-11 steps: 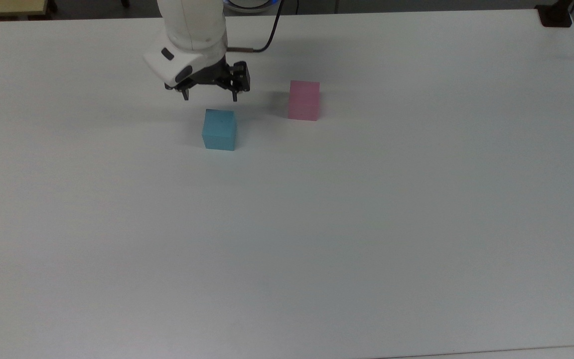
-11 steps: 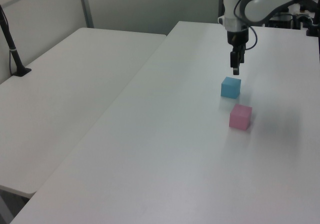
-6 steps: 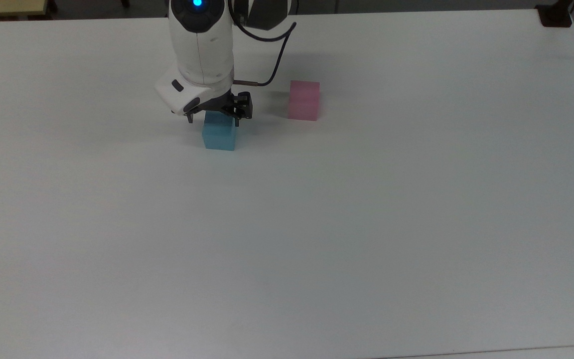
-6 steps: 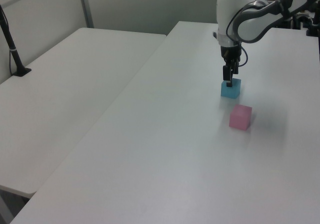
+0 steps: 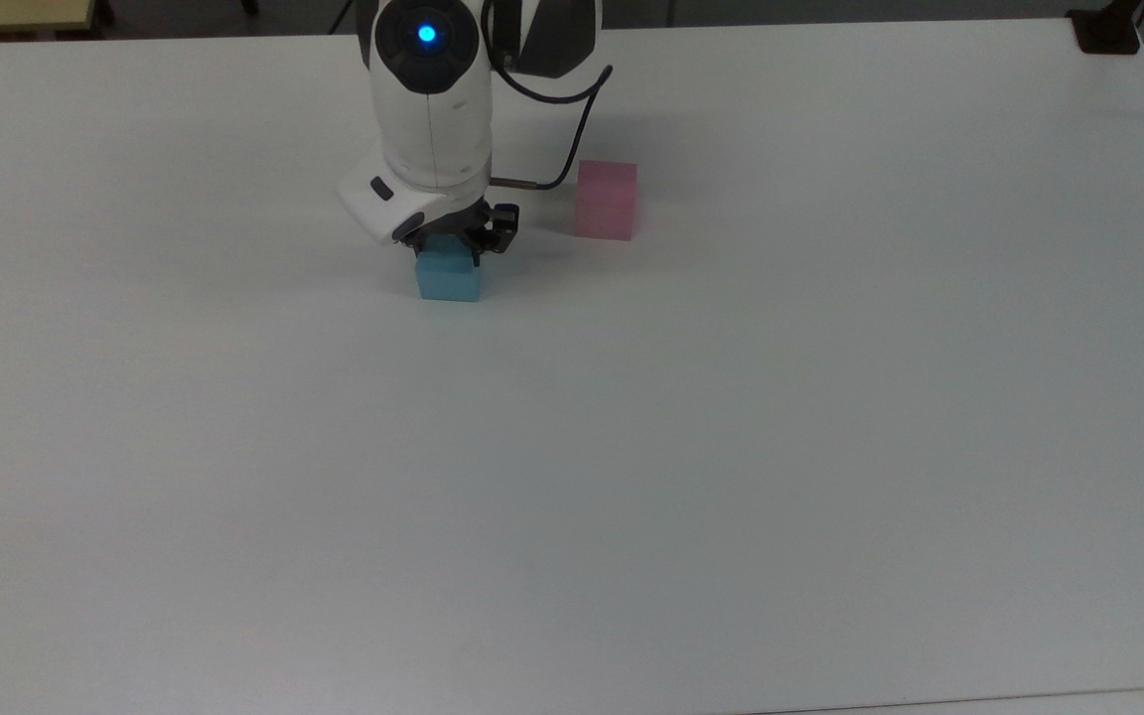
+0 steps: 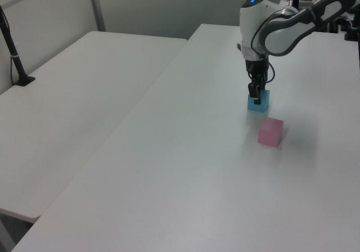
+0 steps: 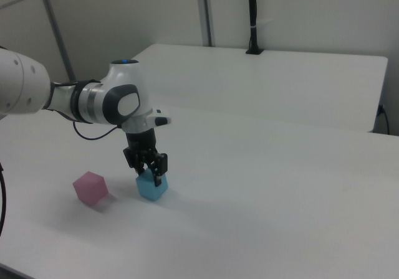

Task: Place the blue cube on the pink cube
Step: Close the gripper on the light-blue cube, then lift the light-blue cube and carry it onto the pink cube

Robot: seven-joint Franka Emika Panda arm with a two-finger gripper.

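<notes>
The blue cube (image 5: 449, 281) (image 6: 263, 102) (image 7: 151, 190) rests on the white table (image 5: 632, 477), with my gripper (image 5: 449, 260) (image 6: 256, 97) (image 7: 149, 174) lowered over it from above. Its fingers sit against two opposite sides of the cube, and it is closing on the cube. The arm's wrist hides the back part of the cube's top face in the top view. The pink cube (image 5: 607, 201) (image 6: 270, 131) (image 7: 90, 187) stands alone on the table, about two cube widths to the top view's right of the blue one and slightly farther back.
A black cable (image 5: 572, 149) loops from the wrist close to the pink cube. A black mount (image 5: 1108, 30) sits at the table's far right corner. A second white table (image 6: 84, 94) with a black post (image 6: 14, 49) stands beside this one.
My gripper came down from above and behind the blue cube until its fingers sat around it. The blue cube shifted slightly toward the top view's right. The pink cube stayed put.
</notes>
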